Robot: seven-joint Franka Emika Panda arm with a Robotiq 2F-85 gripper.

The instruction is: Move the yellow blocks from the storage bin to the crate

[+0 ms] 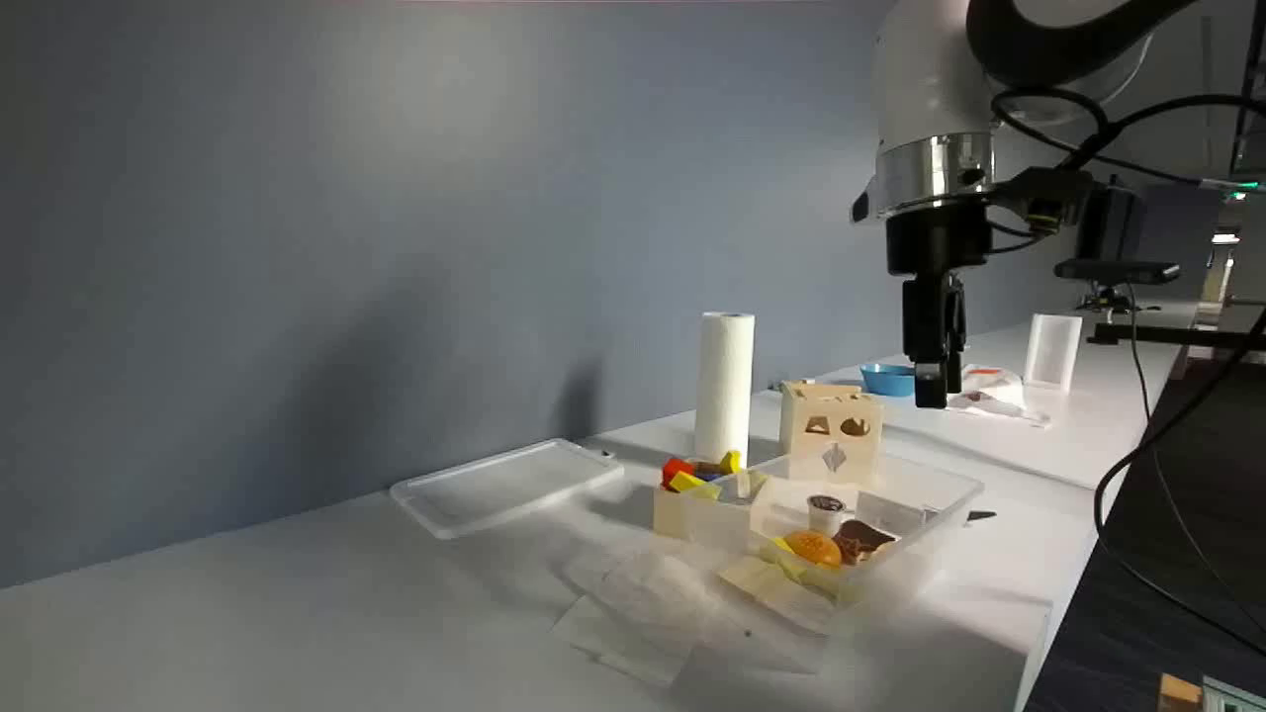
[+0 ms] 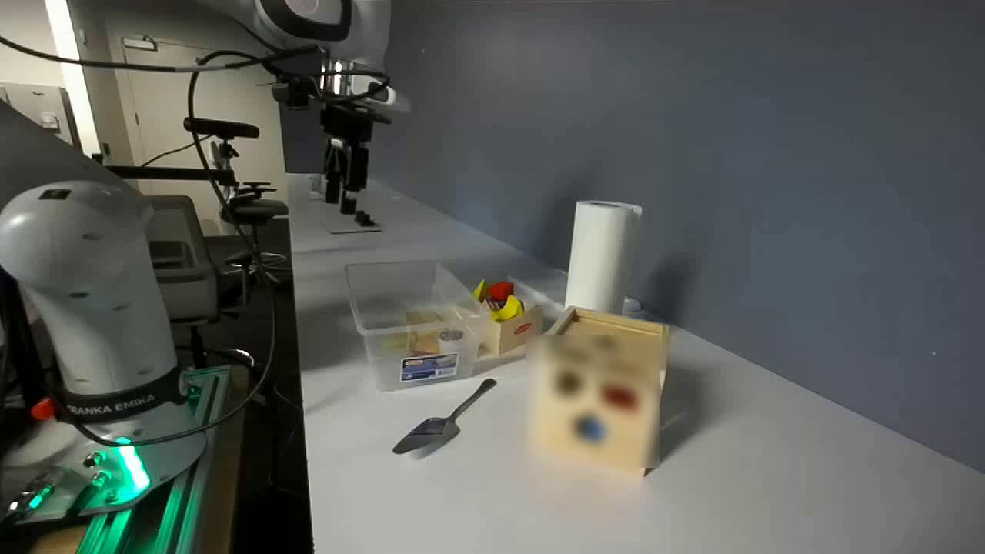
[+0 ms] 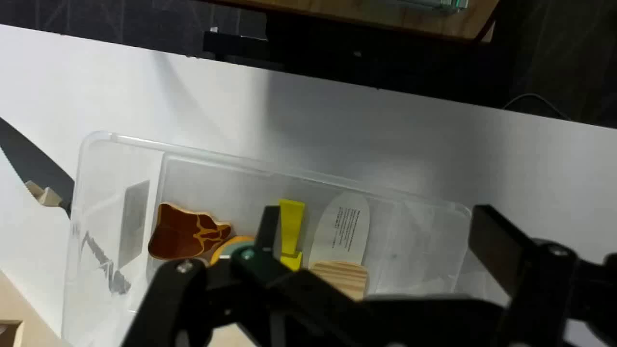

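Observation:
The clear storage bin (image 1: 949, 509) stands on the table and shows in all views, including an exterior view (image 2: 355, 300) and the wrist view (image 3: 231, 161). In it, a long yellow block (image 3: 291, 224) and a smaller yellow piece (image 3: 291, 260) lie beside a toy with a wooden end. The crate, a small pale wooden box (image 1: 670, 514), touches or nearly touches the bin; it also shows in an exterior view (image 2: 517, 332). It holds yellow blocks (image 2: 509, 309) with red and blue ones. My gripper (image 3: 378, 236) (image 1: 942, 384) (image 2: 344, 191) is open and empty, high above the bin.
A paper towel roll (image 1: 725, 386) and a wooden shape box (image 1: 836, 435) stand by the bin. A flat tray (image 1: 509, 487) lies near the wall. A cake server (image 2: 442, 427) lies by the bin. Toy food, including a bun (image 1: 813, 547), lies inside the bin.

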